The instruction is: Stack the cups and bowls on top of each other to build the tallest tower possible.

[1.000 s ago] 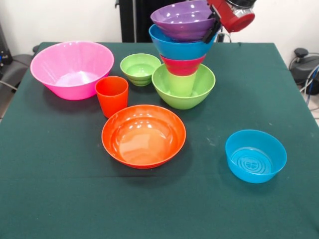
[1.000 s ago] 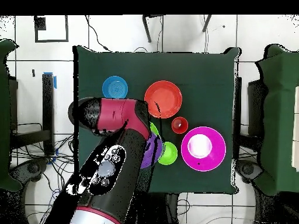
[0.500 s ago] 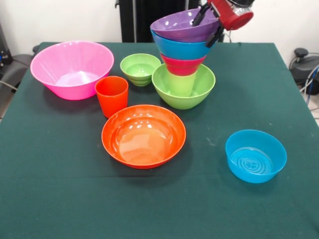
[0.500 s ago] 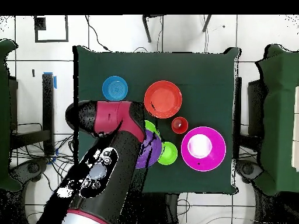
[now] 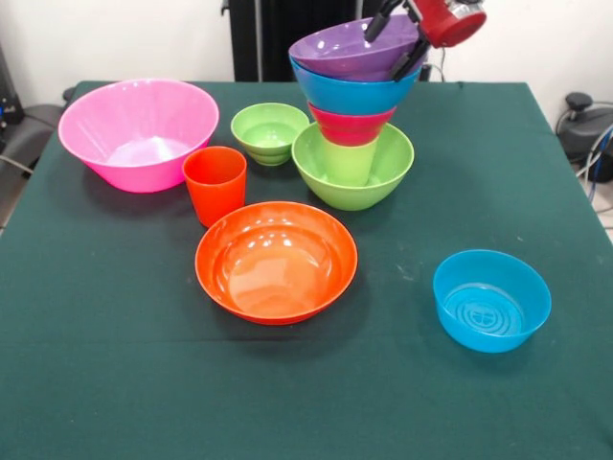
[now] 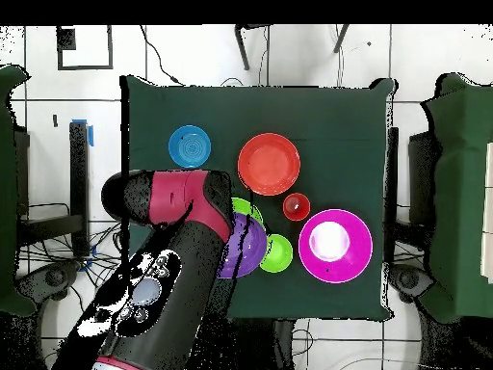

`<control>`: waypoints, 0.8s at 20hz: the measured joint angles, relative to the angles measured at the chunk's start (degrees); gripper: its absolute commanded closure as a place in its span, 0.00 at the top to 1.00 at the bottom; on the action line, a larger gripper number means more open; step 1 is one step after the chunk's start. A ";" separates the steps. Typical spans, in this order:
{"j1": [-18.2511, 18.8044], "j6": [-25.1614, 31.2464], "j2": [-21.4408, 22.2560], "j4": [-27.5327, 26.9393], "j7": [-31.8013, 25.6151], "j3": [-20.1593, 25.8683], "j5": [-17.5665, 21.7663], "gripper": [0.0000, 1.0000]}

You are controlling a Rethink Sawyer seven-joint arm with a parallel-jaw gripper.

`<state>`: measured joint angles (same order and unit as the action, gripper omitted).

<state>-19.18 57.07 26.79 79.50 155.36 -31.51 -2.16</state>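
The tower stands at the table's far middle: a green bowl (image 5: 383,172) as base, then a lime cup (image 5: 347,161), a small red bowl (image 5: 351,126), a blue bowl (image 5: 352,93) and a purple bowl (image 5: 352,50) on top. My gripper (image 5: 384,56) is open at the purple bowl's right rim, with one finger (image 5: 375,27) over the inside and the other outside. The bowl sits tilted on the stack. In the overhead view my arm (image 6: 164,260) covers most of the tower, and only part of the purple bowl (image 6: 246,248) shows.
An orange cup (image 5: 215,182), a small green bowl (image 5: 269,129) and a big pink bowl (image 5: 139,129) stand left of the tower. A large orange bowl (image 5: 276,259) sits in front of it. A blue bowl (image 5: 491,299) is at the front right.
The purple bowl, held tilted a second ago, still sits tilted on the blue bowl. The fingers have opened off its rim and the gripper has risen slightly.
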 measured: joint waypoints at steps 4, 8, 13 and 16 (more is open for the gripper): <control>-0.01 0.00 0.00 0.00 0.00 -0.19 0.01 1.00; 0.04 0.00 0.00 0.00 0.00 -0.23 0.00 1.00; 0.93 0.01 0.12 -0.15 0.00 -0.23 0.00 1.00; 1.50 0.01 0.25 -0.33 0.00 -0.23 0.00 1.00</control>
<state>-17.69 57.08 27.04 79.17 155.36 -31.74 -2.16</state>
